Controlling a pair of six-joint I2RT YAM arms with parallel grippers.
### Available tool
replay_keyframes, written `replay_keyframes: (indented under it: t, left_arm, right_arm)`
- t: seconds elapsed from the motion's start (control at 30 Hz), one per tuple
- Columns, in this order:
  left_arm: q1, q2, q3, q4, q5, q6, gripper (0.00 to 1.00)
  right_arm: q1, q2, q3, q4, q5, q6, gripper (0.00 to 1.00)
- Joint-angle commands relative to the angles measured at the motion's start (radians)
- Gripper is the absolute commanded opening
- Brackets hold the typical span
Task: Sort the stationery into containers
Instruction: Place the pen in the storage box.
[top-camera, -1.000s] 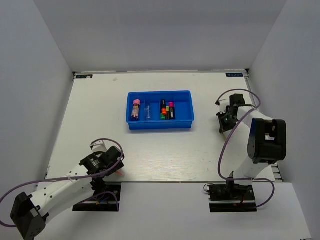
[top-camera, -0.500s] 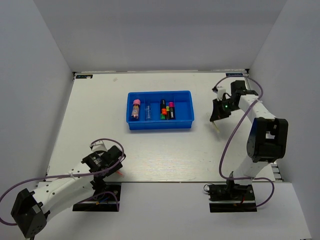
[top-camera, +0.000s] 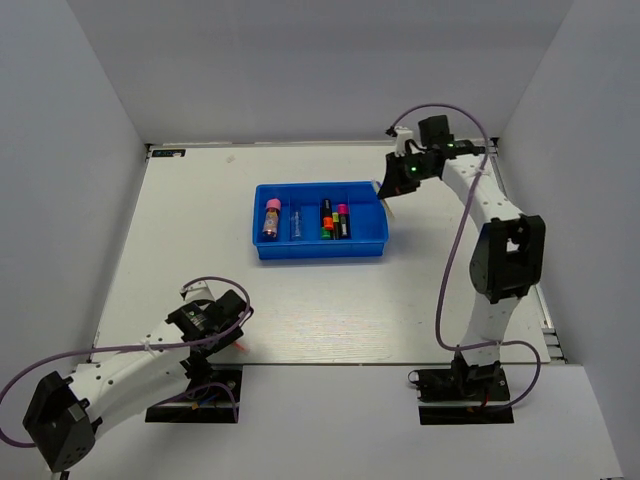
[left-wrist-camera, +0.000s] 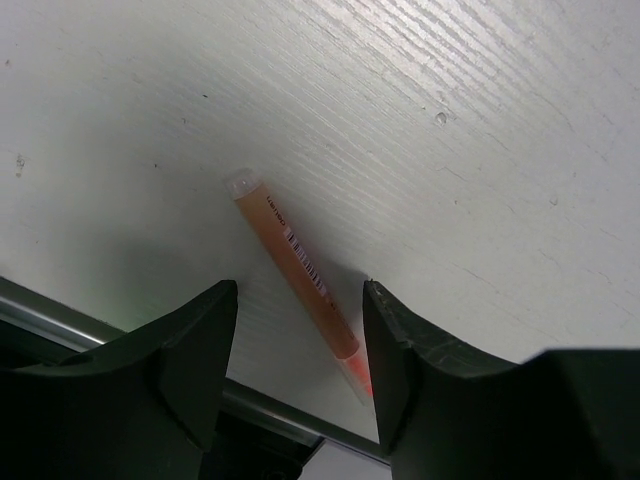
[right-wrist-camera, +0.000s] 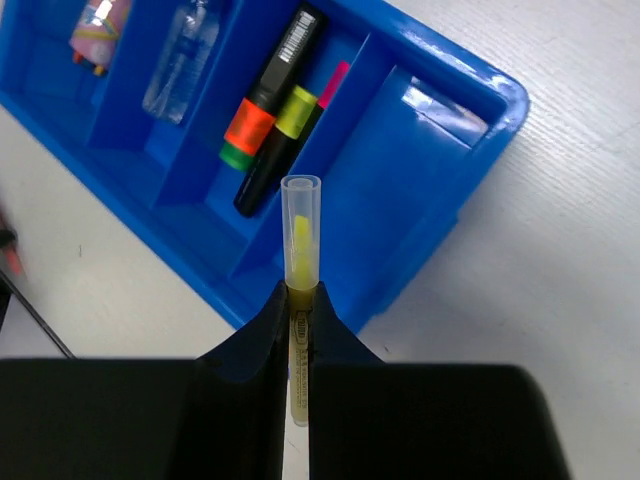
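The blue tray (top-camera: 318, 252) sits mid-table. It holds a pink-capped tube (top-camera: 271, 220), a clear bottle (top-camera: 296, 224) and highlighters (top-camera: 327, 220). My right gripper (top-camera: 392, 190) is shut on the thin beige stick (right-wrist-camera: 301, 230), whose clear cap shows a yellow tip. It holds the stick above the tray's right end compartment (right-wrist-camera: 410, 190). My left gripper (left-wrist-camera: 298, 330) is open low over the table's near edge. The thin pink-orange stick (left-wrist-camera: 295, 265) lies flat on the table, its lower end between the fingers, close to the right one.
A metal rail (left-wrist-camera: 60, 315) runs along the table's near edge just behind the left fingers. White walls enclose the table on three sides. The highlighters (right-wrist-camera: 268, 110) fill the compartment to the left of the one under the beige stick.
My right arm has swung from the table's right side up and left to the tray's right end, carrying the beige stick. The left gripper has barely moved.
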Motion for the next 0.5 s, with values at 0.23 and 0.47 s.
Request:
replay_keyframes:
  t: [0.23,0.47]
  left_arm:
    - [-0.003,0.022,-0.036,0.024,0.087,-0.054,0.62]
    - [-0.006,0.056,-0.044,0.062,0.107,-0.054,0.44]
  right_arm:
    - [0.126,0.114,0.028,0.092,0.290,0.226,0.00]
    - [0.172,0.088,-0.021,0.132,0.390,0.235,0.28]
